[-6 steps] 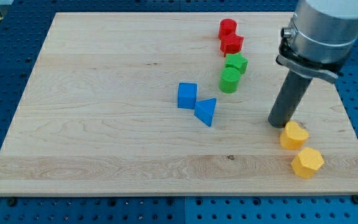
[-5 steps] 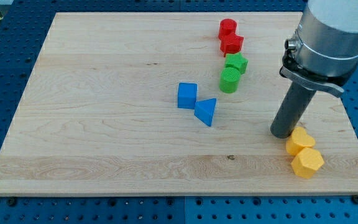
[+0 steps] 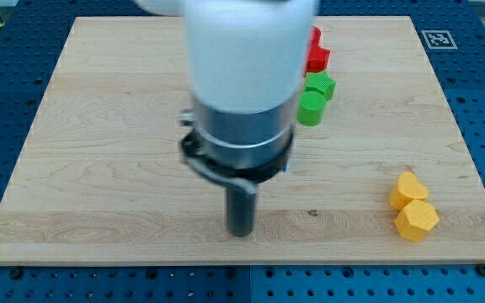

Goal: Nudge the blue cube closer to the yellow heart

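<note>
The yellow heart (image 3: 407, 189) lies near the board's right edge, touching a yellow hexagon (image 3: 416, 220) just below it. My arm now fills the middle of the view and hides the blue cube and the blue triangle behind it. My tip (image 3: 241, 232) is moving over the board near the view's bottom, well left of the yellow heart. Where the tip stands relative to the blue cube cannot be seen.
A green star (image 3: 320, 84) and green cylinder (image 3: 311, 108) sit at upper centre-right. A red block (image 3: 317, 57) shows partly above them, beside my arm. The wooden board (image 3: 99, 168) lies on a blue perforated table.
My arm has swung from beside the yellow heart to the board's middle-bottom, now covering both blue blocks. The yellow heart sits lower, against the yellow hexagon.
</note>
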Available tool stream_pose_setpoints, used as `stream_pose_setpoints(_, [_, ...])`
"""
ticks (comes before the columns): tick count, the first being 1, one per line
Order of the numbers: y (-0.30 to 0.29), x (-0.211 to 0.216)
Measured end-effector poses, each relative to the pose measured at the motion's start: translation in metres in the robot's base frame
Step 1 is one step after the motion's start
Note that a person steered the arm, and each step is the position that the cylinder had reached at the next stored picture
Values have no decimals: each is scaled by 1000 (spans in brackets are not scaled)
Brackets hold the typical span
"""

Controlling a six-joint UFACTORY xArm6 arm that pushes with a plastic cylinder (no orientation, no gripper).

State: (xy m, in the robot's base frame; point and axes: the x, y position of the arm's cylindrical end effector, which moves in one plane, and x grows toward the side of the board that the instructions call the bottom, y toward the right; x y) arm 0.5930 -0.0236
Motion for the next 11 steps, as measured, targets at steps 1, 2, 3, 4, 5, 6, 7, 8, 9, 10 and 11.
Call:
stream_pose_setpoints(1, [-19, -24])
stream_pose_setpoints(2, [-18, -86])
stream_pose_setpoints(3, [1, -138])
stream_pose_setpoints(4, [5, -139])
stream_pose_setpoints(5, [6, -136])
stream_pose_setpoints(6, [24, -112])
stream_pose_setpoints(7, [40, -94])
stream_pose_setpoints(8, [46, -91])
stream_pose_setpoints(9, [12, -91])
stream_pose_setpoints(10, [-23, -97])
stream_pose_setpoints(11, [-16, -120])
